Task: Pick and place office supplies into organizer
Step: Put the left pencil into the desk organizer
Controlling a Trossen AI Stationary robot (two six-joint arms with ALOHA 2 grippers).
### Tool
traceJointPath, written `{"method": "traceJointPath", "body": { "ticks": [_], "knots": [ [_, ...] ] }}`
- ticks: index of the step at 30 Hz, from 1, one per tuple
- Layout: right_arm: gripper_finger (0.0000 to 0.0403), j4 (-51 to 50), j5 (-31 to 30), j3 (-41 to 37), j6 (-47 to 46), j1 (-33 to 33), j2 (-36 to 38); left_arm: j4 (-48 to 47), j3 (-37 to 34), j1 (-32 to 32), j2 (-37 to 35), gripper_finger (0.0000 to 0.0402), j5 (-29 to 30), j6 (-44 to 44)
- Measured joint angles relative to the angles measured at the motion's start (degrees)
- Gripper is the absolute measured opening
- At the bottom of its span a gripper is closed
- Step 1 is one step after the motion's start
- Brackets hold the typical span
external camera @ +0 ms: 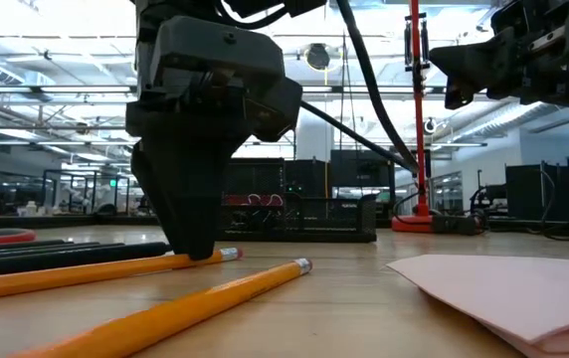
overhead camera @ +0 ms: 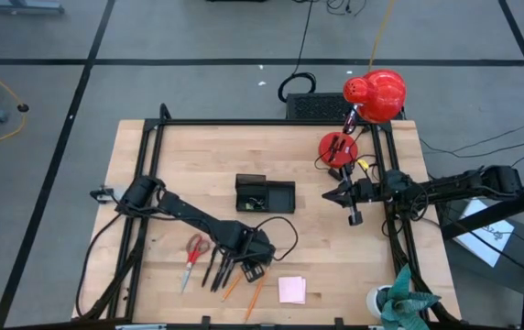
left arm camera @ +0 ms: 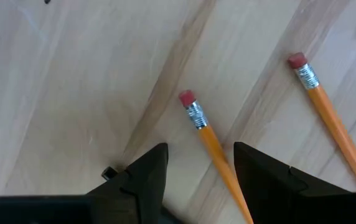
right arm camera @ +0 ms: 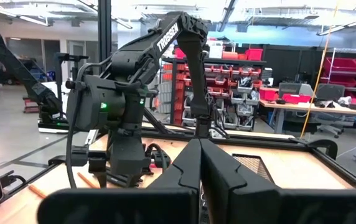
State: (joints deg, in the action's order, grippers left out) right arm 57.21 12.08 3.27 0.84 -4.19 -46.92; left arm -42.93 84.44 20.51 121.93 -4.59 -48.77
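My left gripper (left arm camera: 200, 149) is open and low over the near part of the table (overhead camera: 251, 266), pointing down. Its fingers stand on either side of an orange pencil (left arm camera: 206, 134) that lies flat, its eraser end ahead of the fingertips. A second orange pencil (left arm camera: 327, 112) lies beside it. Red-handled scissors (overhead camera: 193, 255) and black pens (overhead camera: 216, 271) lie to the left, and the pink sticky pad (overhead camera: 291, 290) to the right. The black organizer (overhead camera: 264, 194) sits farther back, mid-table. My right gripper (right arm camera: 200, 155) is shut, empty, and raised at the table's right (overhead camera: 354, 217). My left gripper straddles the pencil's shaft (left arm camera: 221, 165) from above, fingers across it, a short way behind the eraser. The shaft runs close along one finger (left arm camera: 259, 174); whether it touches I cannot tell. The pencil lies flat on the table.
The end of a black pen (left arm camera: 107, 172) lies by the left gripper's other finger. The red lamp (overhead camera: 374, 92) and its round base (overhead camera: 338, 147) stand at the far right. A green plant (overhead camera: 404, 302) is at the near right corner. Bare wood (overhead camera: 180, 156) lies left of the organizer.
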Motion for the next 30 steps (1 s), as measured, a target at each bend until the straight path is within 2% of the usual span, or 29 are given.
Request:
{"method": "traceJointPath", "body": {
  "ticks": [7, 14, 21, 24, 30],
  "knots": [
    [0.0000, -0.03, 0.00, 0.00, 0.00, 0.00, -0.02, -1.43, -0.04, -0.74, 0.19, 0.0195, 0.30, 0.35],
    [0.0000, -0.03, -0.09, 0.00, 0.30, 0.00, 0.00, -3.37, -0.07, -1.63, 0.22, 0.0195, 2.98, 5.37],
    [0.0000, -0.04, -0.14, 0.00, 0.43, 0.00, 0.00, -4.59, -0.28, -2.58, 0.28, 0.0195, 10.40, 11.34],
    [0.0000, -0.04, -0.15, 0.00, 0.26, 0.00, 0.00, -5.22, -0.37, -3.97, 0.28, 0.0195, 13.21, 10.80],
    [0.0000, -0.20, -0.19, 0.00, -0.15, 0.00, -0.02, -6.26, -0.37, -4.46, 0.31, 0.0195, 11.92, 7.76]
  ]
}}
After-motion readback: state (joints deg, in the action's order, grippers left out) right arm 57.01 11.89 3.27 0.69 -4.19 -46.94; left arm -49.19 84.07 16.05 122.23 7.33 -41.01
